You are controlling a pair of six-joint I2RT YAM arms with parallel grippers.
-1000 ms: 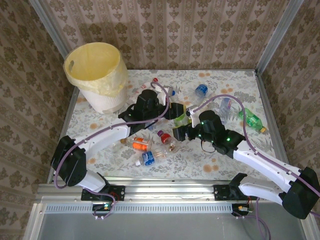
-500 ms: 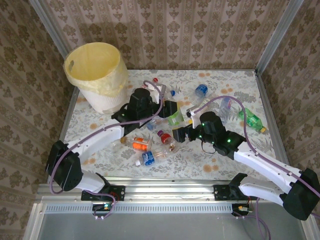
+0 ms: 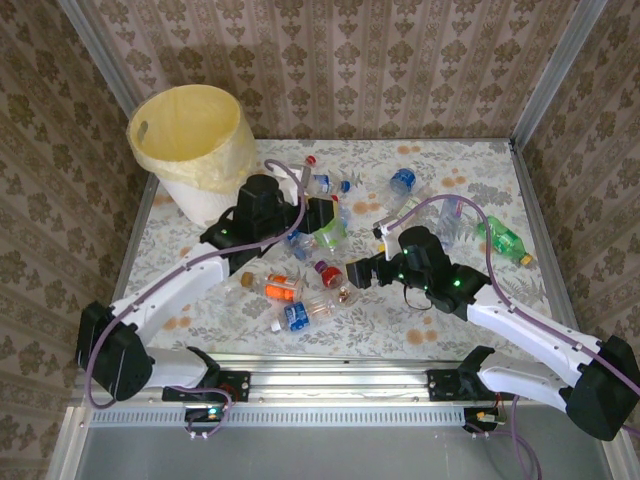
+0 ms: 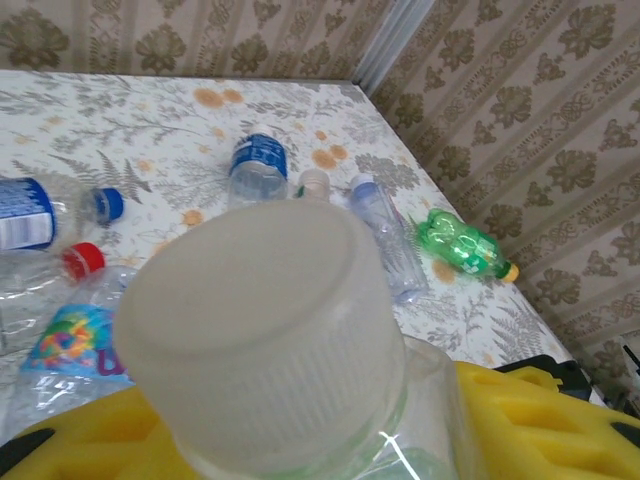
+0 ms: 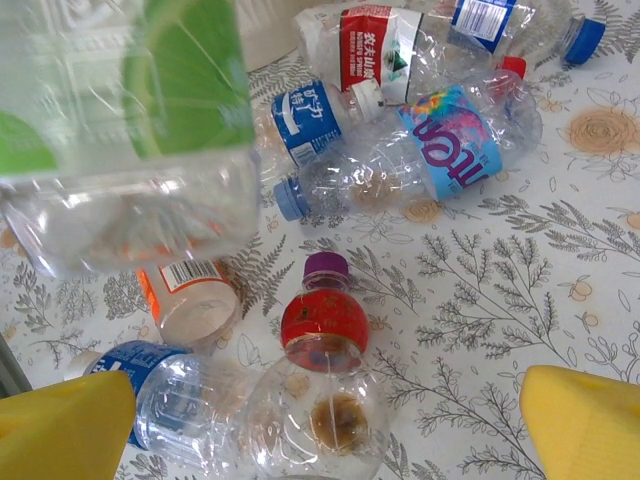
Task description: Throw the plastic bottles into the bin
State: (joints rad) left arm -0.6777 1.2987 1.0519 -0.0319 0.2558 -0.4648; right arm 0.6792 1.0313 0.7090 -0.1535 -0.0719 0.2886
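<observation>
My left gripper [image 3: 322,216] is shut on a clear bottle with a green label [image 3: 333,236], held above the table right of the bin [image 3: 195,150]. In the left wrist view the bottle's white cap [image 4: 260,340] sits between the yellow fingers [image 4: 540,420]. The same bottle hangs at the upper left of the right wrist view [image 5: 130,130]. My right gripper [image 3: 360,272] [image 5: 325,430] is open over a red-labelled bottle with a purple cap [image 5: 325,330] [image 3: 328,272], touching nothing. Several more plastic bottles lie round it, one orange-labelled [image 3: 282,290], one blue-labelled [image 3: 295,315].
A green bottle [image 3: 505,242] [image 4: 455,242] lies near the right wall. A blue-labelled bottle [image 3: 402,182] [image 4: 258,170] and other clear ones [image 3: 325,183] lie at the back. Patterned walls close the table on three sides. The bin stands in the back left corner.
My left arm has carried the green-labelled bottle leftward, closer to the bin. The right gripper has opened wider and drifted slightly toward the near edge.
</observation>
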